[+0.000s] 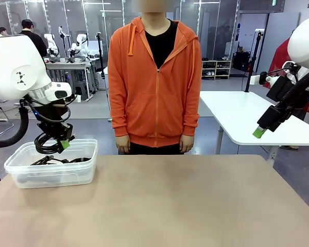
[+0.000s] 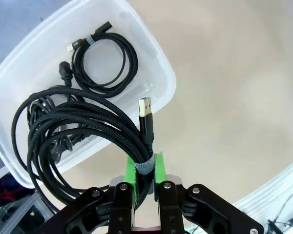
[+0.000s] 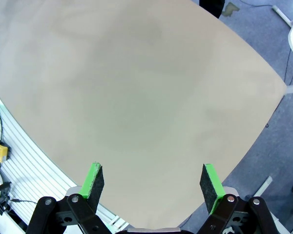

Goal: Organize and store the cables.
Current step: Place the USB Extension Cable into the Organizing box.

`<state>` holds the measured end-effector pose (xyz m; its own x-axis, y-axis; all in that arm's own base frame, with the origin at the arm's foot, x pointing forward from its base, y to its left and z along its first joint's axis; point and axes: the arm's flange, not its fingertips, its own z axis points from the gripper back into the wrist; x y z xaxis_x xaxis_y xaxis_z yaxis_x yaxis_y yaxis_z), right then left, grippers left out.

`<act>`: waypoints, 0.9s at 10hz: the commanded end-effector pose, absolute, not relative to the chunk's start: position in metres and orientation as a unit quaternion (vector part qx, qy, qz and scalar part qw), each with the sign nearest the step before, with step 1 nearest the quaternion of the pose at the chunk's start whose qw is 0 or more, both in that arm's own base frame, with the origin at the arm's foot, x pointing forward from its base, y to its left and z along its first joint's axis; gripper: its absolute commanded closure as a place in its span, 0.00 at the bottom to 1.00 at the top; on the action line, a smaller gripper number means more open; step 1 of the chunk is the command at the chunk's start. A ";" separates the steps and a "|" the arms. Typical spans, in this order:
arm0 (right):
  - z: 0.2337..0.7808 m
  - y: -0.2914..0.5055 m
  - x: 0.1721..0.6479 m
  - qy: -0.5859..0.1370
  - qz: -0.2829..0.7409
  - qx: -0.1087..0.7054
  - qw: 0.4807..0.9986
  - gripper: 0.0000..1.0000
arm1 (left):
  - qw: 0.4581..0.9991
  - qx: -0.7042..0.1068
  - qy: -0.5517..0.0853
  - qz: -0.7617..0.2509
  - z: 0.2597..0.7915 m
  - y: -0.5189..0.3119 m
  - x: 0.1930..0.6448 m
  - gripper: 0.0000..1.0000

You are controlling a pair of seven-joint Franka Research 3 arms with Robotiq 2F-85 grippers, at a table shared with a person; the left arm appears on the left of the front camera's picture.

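Two hands you ran, left hand (image 2: 145,181) clamped on a coiled cable (image 2: 78,141) above the clear bin (image 1: 51,172), wrist view revealed two more cables (image 2: 105,58) inside, right hand (image 3: 154,183) spread wide over the bare surface (image 3: 136,87).

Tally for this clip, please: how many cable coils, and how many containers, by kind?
Cable coils held by the left tool: 1
Cable coils lying in the bin: at least 2, one round coil and a darker bundle partly hidden by the held coil
Clear plastic bins: 1
Total: 4 things, counting the hidden bundle as one
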<state>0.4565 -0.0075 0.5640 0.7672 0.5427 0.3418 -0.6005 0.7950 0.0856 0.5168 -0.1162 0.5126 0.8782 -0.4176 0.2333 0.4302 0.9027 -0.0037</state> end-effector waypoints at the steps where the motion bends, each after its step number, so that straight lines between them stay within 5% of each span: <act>1: 0.564 -0.008 0.457 -0.150 0.305 0.091 0.936 0.00 | 0.969 -0.042 -0.128 -0.206 0.522 -0.130 0.517 0.83; 6: 0.564 -0.008 0.457 -0.150 0.305 0.091 0.936 0.00 | 0.969 -0.030 -0.115 -0.216 0.513 -0.120 0.517 0.83; 9: 0.564 -0.008 0.457 -0.150 0.305 0.091 0.936 0.00 | 0.981 -0.071 -0.096 -0.153 0.500 -0.127 0.581 0.83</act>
<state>0.4565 -0.0075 0.5642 0.7671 0.5427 0.3421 -0.6006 0.7950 0.0853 0.5544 -0.1246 0.4948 0.9151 -0.3393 0.2181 0.3595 0.9312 -0.0599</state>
